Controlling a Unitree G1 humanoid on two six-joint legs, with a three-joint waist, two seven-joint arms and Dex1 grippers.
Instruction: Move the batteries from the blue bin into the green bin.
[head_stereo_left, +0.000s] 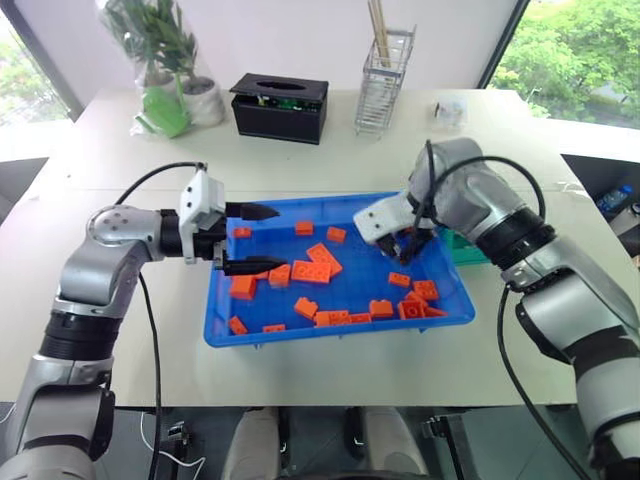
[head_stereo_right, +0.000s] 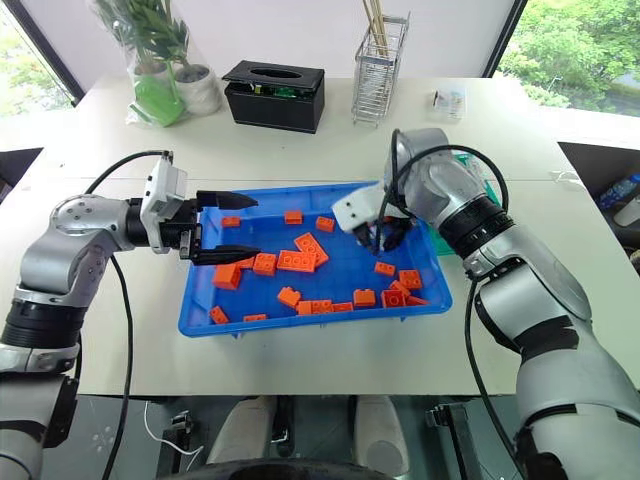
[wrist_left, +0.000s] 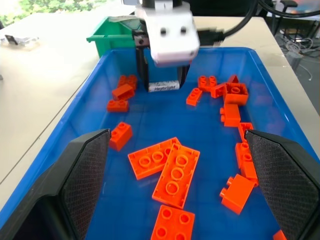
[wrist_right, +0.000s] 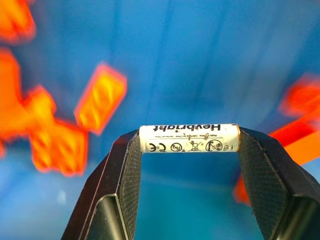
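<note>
Left eye view: The blue bin (head_stereo_left: 225, 322) is seen on the pale counter (head_stereo_left: 330, 165), strewn with orange bricks (head_stereo_left: 318, 262). The left gripper (head_stereo_left: 250, 238) is held level over the bin's left edge, directed toward the robot's right, its jaws spread apart with nothing between them. The right gripper (head_stereo_left: 405, 243) is directed steeply downward above the right part of the bin. The green bin (head_stereo_left: 463, 250) is located just beyond the blue bin's right rim, largely hidden behind the right arm. A black box (head_stereo_left: 279, 106), a wire rack (head_stereo_left: 384, 82) and potted plants (head_stereo_left: 165, 70) are placed along the far side of the counter.

Left wrist view: The battery (wrist_left: 164, 86) is seen across the blue bin, clamped between the right gripper's two black fingers (wrist_left: 142, 70), clear above the bin floor. Its long axis is level. The green bin is seen behind the blue bin's far corner.

Right wrist view: The battery, white-labelled, is gripped end to end: each finger pad (wrist_right: 131, 165) is pressed against one end cap. The long axis therefore runs straight across the jaw gap, at right angles to the fingers. Blue bin floor and blurred bricks lie beneath it.
</note>
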